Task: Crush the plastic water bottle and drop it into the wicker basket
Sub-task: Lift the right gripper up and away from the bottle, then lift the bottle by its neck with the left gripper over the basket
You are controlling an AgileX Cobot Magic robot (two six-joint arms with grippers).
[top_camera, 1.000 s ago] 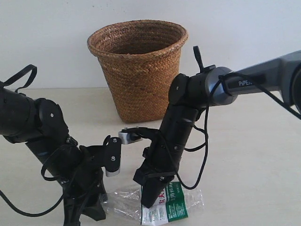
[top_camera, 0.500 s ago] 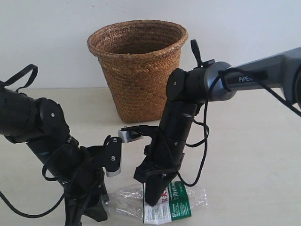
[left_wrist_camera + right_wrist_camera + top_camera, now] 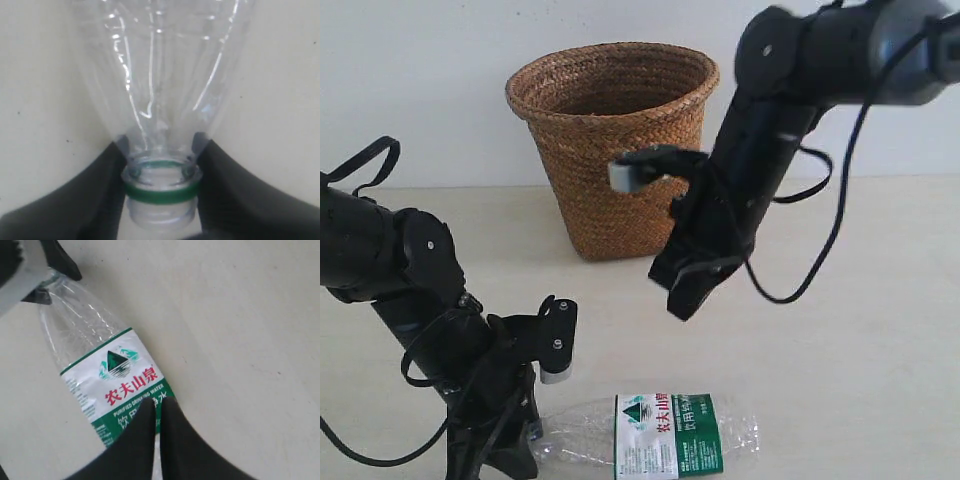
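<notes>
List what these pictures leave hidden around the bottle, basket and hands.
Exterior view: inside of the wicker basket, hidden by its own wall.
Exterior view: neck of the plastic water bottle, behind the left hand.
Right wrist view: bottle's base, behind the right hand.
Left wrist view: bottle's label end, past the top edge.

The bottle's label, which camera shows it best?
The right wrist view: the plastic water bottle's label is large, its red characters legible. The exterior view shows it small. The left wrist view shows only the clear neck.

The bottle (image 3: 665, 435) lies on the table (image 3: 860, 330), neck in the left hand (image 3: 160, 172); the right hand (image 3: 688, 290) hangs above it, basket (image 3: 620, 150) beyond.
</notes>
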